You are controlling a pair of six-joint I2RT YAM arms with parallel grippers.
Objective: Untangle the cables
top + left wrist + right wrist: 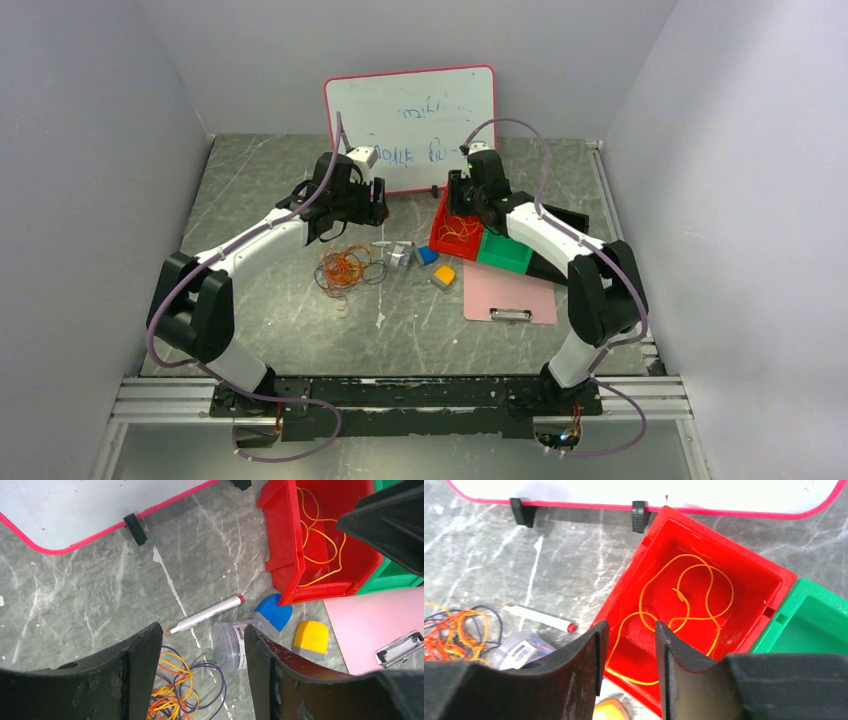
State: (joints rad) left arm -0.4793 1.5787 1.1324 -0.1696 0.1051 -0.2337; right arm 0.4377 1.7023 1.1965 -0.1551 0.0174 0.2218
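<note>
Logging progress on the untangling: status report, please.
Left tool open, by tangle. Right tool open over red bin, yellow cable inside. Marker and jar beside tangle.

TWIN ARMS: The left arm (255, 240) and right arm (555, 235) wear white shells between bulky black joint housings. Both are mounted on a black base plate (400, 392) over an aluminium rail (150, 400) at the table's near edge. Thick mauve hoses (150, 335) loop along each. The left gripper (202, 630) and right gripper (630, 625) show broad black fingers (132, 675), scuffed and dusty. A pale camera box (362, 156) tops each wrist.
</note>
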